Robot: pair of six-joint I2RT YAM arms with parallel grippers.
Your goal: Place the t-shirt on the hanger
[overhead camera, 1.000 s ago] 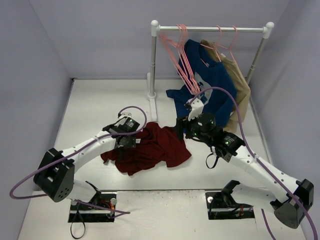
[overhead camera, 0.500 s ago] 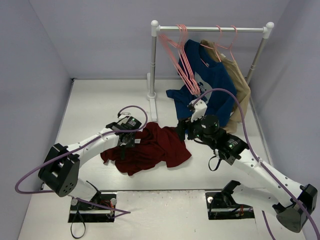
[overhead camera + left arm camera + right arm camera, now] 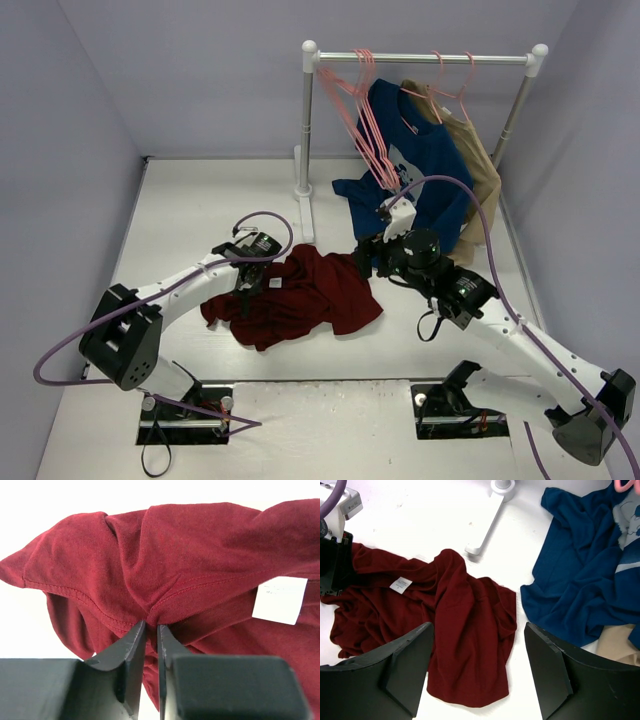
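**The left gripper (image 3: 151,626) pinched a fold of the t-shirt (image 3: 300,295) beside its label (image 3: 279,600).**
The t-shirt lay crumpled mid-table (image 3: 200,200). The narrow jaws gripped cloth, probably for lifting. The right gripper (image 3: 477,630) hovered wide and empty, and the hanger (image 3: 362,110) hung on the far-edge rail (image 3: 420,58).

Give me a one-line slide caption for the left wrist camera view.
Left gripper pinching a fold of the maroon t-shirt, close to its white label.

maroon t-shirt (image 3: 310,295) with white tag (image 3: 279,600), pink hangers (image 3: 374,145), navy garment (image 3: 420,160), tan garment (image 3: 482,170)
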